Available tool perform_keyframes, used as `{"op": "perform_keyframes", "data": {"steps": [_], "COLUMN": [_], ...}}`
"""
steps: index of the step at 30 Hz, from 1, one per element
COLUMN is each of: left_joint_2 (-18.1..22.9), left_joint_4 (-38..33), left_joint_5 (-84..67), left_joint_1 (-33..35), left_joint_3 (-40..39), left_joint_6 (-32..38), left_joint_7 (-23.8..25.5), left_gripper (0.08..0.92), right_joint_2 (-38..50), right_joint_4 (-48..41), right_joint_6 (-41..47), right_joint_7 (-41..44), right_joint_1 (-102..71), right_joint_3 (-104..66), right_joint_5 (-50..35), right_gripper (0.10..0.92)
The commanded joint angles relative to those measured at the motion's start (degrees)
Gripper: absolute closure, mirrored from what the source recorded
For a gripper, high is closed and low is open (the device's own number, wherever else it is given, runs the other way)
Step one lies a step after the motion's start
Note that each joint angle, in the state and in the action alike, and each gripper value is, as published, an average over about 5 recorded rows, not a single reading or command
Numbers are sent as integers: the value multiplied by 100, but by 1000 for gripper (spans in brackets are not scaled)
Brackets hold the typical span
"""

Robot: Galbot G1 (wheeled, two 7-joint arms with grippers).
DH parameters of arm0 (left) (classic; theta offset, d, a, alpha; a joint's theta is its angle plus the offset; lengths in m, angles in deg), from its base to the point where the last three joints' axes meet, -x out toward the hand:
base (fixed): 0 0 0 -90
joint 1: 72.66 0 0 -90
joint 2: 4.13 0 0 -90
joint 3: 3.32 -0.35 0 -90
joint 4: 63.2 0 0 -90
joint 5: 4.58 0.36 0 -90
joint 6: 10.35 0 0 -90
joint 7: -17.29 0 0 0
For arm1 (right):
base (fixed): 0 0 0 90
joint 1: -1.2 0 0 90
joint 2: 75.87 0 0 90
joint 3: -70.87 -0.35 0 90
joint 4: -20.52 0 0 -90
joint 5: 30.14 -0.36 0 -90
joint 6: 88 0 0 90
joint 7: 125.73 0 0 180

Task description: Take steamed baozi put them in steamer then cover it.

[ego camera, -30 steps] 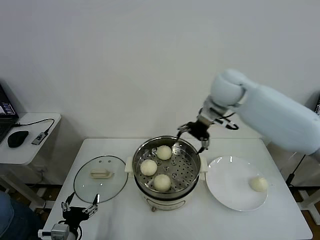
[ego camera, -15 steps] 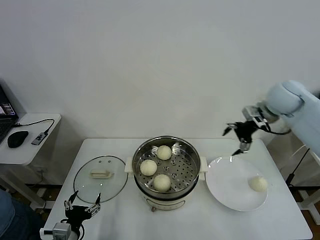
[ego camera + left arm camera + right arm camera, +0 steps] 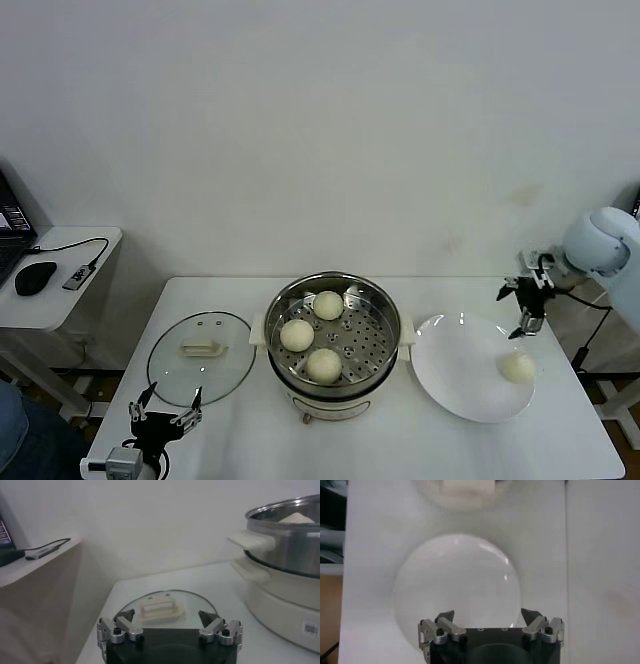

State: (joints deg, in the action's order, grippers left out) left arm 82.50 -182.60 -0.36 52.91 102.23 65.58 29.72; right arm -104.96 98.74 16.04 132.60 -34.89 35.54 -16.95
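Three steamed baozi (image 3: 297,335), smooth, round and pale cream, sit on the perforated steel tray inside the steamer (image 3: 384,302), a shiny stainless pot with cream side handles and a cream base, standing at the middle of the white table (image 3: 230,430). One more bun (image 3: 517,368) of the same kind lies on the flat white plate (image 3: 450,375) just beside the steamer on the robot's right (toward the plate's outer side).

On the steamer's other side the cover (image 3: 170,375) lies flat on the tabletop: a round clear glass lid with a thin metal rim and a cream oblong handle (image 3: 199,348) at its centre. It lies close beside the pot's left handle.

At the table's right edge, the right gripper (image 3: 528,310) hangs above the plate's far rim with its dark fingers spread and nothing between them; its wrist view looks straight down on the glossy disc of the plate. The left gripper (image 3: 160,415) waits low at the near left corner, just short of the cover, fingers likewise spread wide and empty.

Left of the table, a side desk (image 3: 55,290) carries a black mouse (image 3: 35,277) and a cabled adapter (image 3: 77,272).
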Motion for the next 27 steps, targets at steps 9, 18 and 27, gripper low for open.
{"op": "perform_keyframes", "data": {"steps": [9, 18, 27], "left_joint_2": [8, -35, -15], "left_joint_4": [126, 182, 246], "left_joint_5": [29, 37, 78], "left_joint_1": [-22, -58, -84], "left_joint_3": [20, 52, -17], "left_joint_6": [1, -2, 2], "left_joint_7": [3, 18, 13], "left_gripper": [177, 177, 177], "right_joint_2": [-551, -691, -895], "right_joint_4": [-777, -986, -1263], "right_joint_6": [-324, -347, -395], "right_joint_7": [-136, -47, -103], "right_joint_1": [-911, -1005, -982], "right_joint_3": [-509, -498, -439], "right_joint_5": [941, 1309, 1501], "right_gripper": [203, 203, 203]}}
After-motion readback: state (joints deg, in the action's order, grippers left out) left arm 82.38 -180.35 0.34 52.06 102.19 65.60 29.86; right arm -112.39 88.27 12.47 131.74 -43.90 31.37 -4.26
